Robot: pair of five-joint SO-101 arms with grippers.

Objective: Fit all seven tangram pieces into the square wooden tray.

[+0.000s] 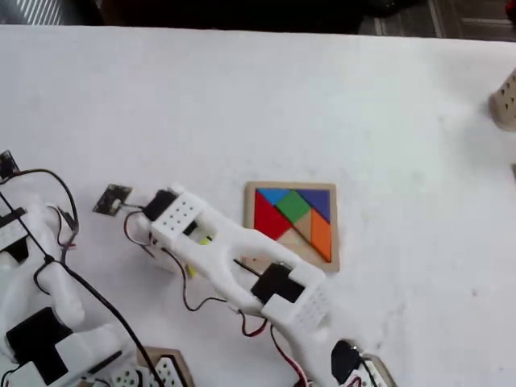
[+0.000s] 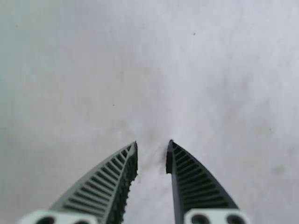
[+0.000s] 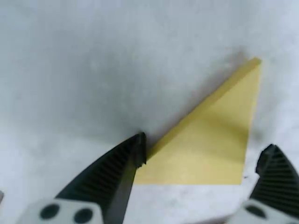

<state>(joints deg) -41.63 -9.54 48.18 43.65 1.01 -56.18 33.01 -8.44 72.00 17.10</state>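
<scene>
The square wooden tray (image 1: 292, 186) lies right of the table's middle. It holds a red triangle (image 1: 268, 216), a blue piece (image 1: 274, 195), a green square (image 1: 293, 206), a purple triangle (image 1: 317, 201) and an orange piece (image 1: 321, 234). My right arm (image 1: 242, 254) stretches across the tray's near-left corner and hides it. A yellow triangle (image 3: 210, 144) lies flat on the table between the fingers of my right gripper (image 3: 204, 154), which is open. A sliver of yellow (image 1: 205, 239) peeks out under that arm. My left gripper (image 2: 152, 156) hangs over bare table, slightly open and holding nothing.
The left arm (image 1: 48, 322) and its cables fill the near-left corner. Small black boards sit on the arms' wrists on the left. A perforated tan object (image 1: 504, 101) stands at the right edge. The far half of the white table is free.
</scene>
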